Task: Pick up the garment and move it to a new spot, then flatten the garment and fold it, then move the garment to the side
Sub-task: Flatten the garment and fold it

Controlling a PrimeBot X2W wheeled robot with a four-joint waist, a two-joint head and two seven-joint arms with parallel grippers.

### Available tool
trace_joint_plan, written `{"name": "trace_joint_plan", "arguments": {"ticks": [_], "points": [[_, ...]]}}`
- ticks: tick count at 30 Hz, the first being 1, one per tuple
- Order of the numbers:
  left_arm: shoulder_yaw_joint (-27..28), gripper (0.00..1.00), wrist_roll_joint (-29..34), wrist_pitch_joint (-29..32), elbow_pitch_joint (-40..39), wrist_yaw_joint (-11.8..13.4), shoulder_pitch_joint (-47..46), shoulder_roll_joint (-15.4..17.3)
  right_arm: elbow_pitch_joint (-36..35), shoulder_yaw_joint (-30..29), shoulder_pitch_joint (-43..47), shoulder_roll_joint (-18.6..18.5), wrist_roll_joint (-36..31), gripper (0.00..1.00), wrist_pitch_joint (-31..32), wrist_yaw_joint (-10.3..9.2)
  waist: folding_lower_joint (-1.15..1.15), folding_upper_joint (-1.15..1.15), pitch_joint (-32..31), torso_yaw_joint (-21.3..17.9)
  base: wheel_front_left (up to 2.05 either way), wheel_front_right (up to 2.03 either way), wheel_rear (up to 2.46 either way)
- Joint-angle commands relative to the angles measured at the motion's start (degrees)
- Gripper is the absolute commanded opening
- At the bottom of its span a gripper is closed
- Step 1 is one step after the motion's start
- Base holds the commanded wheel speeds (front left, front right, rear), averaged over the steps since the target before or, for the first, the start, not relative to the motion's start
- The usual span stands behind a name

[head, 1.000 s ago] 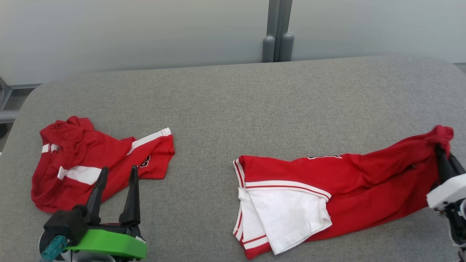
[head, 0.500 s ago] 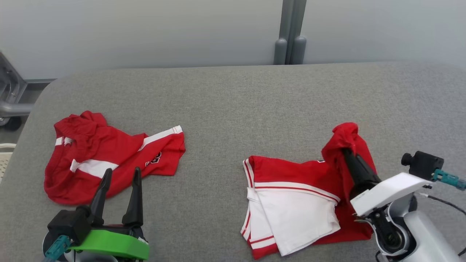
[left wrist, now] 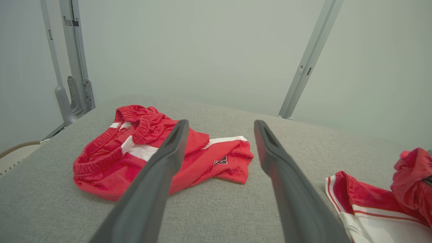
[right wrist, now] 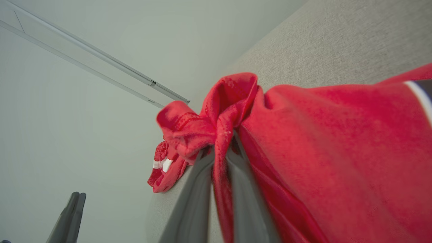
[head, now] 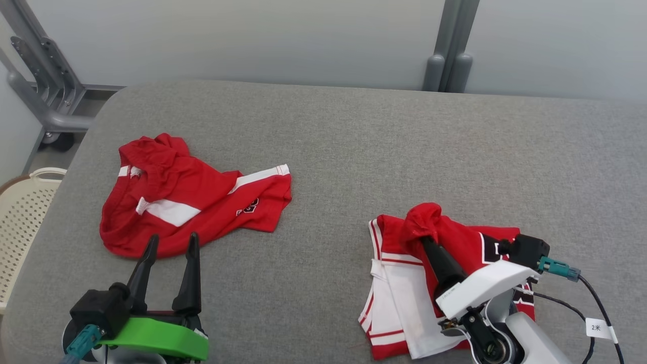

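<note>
a grey fabric-covered surface point(head: 354, 131) runs below a pale wall. on its right part lies the red-and-white garment point(head: 404, 298). its red end, stretched out to the right a second ago, now sits over the white-panelled hem, bunched in the right gripper point(head: 427, 241), which is pinched tight on it. that looks like a fold half made, with release and smoothing left to do. the left gripper point(head: 172, 238) hovers wide and empty near the crumpled red shorts point(head: 192, 202).
</note>
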Motion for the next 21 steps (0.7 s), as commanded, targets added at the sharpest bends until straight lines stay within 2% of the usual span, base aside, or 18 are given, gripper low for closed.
{"name": "trace_joint_plan", "arguments": {"ticks": [1, 9, 10, 11, 12, 13, 21], "points": [[0.2, 1.00, 0.0, -0.3, 0.1, -0.1, -0.9, 0.4, 0.7, 0.5, -0.8, 0.0, 0.5, 0.00, -0.5, 0.02, 0.00, 0.00, -0.1, 0.9, 0.00, 0.00, 0.00], [-0.1, 1.00, -0.1, -0.3, 0.1, 0.1, -1.2, 0.5, 6.9, 3.2, -3.3, 1.0, 1.4, 0.00, -2.6, 0.02, 0.00, 0.00, 0.2, 1.9, 0.00, 0.00, 0.00], [0.0, 1.00, -0.2, -0.3, 0.2, 0.1, -1.2, 0.5, 7.8, 3.5, -3.5, 1.0, 1.4, 0.15, -2.5, 0.02, 0.00, 0.00, 0.2, 1.9, 0.00, 0.00, 0.00], [0.0, 1.00, -0.2, -0.3, 0.2, 0.1, -1.2, 0.6, 8.5, 3.9, -3.8, 0.9, 1.1, 0.39, -2.5, 0.02, 0.00, 0.00, 0.2, 1.9, 0.00, 0.00, 0.00], [0.1, 1.00, -0.3, -0.4, 0.3, 0.1, -1.2, 0.6, 9.1, 4.1, -4.1, 1.0, 1.2, 0.87, -2.6, 0.02, 0.00, 0.00, 0.2, 1.9, 0.00, 0.00, 0.00], [0.1, 1.00, -0.3, -0.4, 0.3, 0.2, -1.1, 0.6, 9.7, 4.4, -4.4, 1.0, 1.5, 1.00, -2.6, 0.02, 0.00, 0.00, 0.2, 1.8, 0.00, 0.00, 0.00], [0.0, 1.00, -0.4, -0.5, 0.3, 0.5, -0.9, 0.6, 8.5, 7.5, -4.9, 0.3, 4.4, 1.00, -2.3, 0.02, 0.00, 0.00, -0.1, 0.8, 0.00, 0.00, 0.00]]}}
